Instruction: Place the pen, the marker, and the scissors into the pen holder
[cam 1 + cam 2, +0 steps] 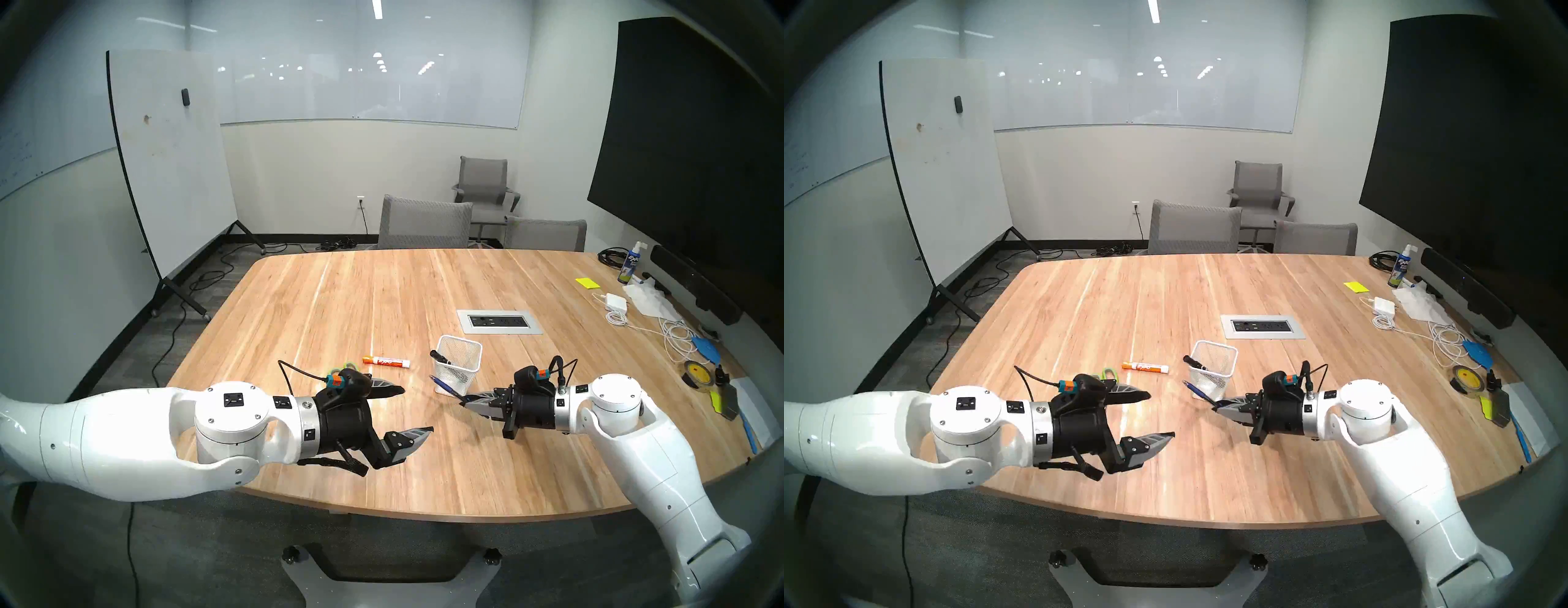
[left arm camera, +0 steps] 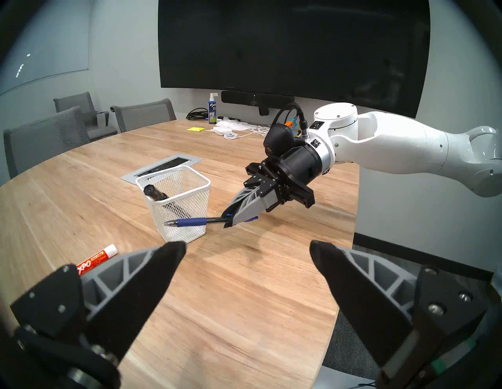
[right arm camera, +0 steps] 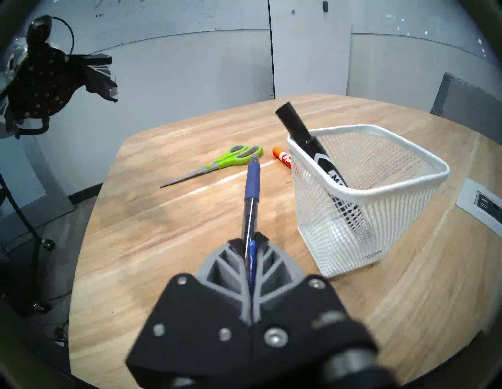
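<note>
My right gripper (image 1: 464, 401) is shut on the rear end of the slim blue pen (image 3: 251, 190). The pen (image 2: 187, 222) juts out level, just above the table, along the near side of the white mesh pen holder (image 1: 462, 369). A thick black marker (image 3: 304, 133) leans inside the holder. An orange-and-white marker (image 1: 387, 362) lies on the table left of the holder. The green-handled scissors (image 3: 217, 163) lie further left, mostly hidden behind my left wrist in the head views. My left gripper (image 1: 418, 409) hovers open and empty, left of the holder.
A grey power outlet panel (image 1: 499, 321) is set into the wooden table (image 1: 339, 305) behind the holder. Cables, a charger, tape and a spray bottle (image 1: 628, 266) crowd the table's right edge. Grey chairs (image 1: 424, 223) stand at the far side.
</note>
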Robot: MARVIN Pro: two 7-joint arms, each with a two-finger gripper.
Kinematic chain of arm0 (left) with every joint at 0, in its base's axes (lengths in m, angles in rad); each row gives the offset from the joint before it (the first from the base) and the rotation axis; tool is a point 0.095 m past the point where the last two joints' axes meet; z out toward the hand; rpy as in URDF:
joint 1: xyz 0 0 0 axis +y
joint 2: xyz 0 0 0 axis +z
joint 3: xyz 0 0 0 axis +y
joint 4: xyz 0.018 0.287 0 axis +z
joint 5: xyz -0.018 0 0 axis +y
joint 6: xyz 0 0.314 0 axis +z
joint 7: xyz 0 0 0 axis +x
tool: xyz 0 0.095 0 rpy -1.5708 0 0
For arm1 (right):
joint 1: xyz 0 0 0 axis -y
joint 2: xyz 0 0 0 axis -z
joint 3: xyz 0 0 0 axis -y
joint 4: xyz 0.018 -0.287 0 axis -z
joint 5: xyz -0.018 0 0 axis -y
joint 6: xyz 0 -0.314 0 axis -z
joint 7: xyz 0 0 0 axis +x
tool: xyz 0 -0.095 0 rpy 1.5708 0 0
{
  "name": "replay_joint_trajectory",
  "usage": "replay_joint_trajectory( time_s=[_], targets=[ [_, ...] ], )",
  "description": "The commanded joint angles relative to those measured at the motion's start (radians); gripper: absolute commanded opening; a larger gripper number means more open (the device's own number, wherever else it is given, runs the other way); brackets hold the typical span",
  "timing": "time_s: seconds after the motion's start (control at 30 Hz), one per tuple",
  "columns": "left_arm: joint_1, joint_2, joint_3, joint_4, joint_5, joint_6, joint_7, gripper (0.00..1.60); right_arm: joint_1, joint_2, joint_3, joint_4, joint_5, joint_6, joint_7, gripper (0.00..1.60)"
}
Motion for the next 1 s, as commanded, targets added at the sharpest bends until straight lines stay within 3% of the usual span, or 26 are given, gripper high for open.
replay_joint_trajectory(
  time_s=[0.0,0.43,0.97],
  targets=[
    [-0.008,0.000,-0.010,-0.007,0.002,-0.008,0.001,1.60,-0.016,0.031,0.065,-0.068,0.060,0.018,0.040,0.00],
    [-0.015,-0.007,-0.013,-0.002,-0.002,0.001,-0.002,1.60,-0.036,0.036,0.123,-0.095,0.091,0.040,0.079,0.00],
    [-0.060,-0.089,-0.043,0.070,-0.029,0.050,-0.021,1.60,-0.031,0.032,0.141,-0.094,0.103,0.052,0.112,0.00]
  ],
)
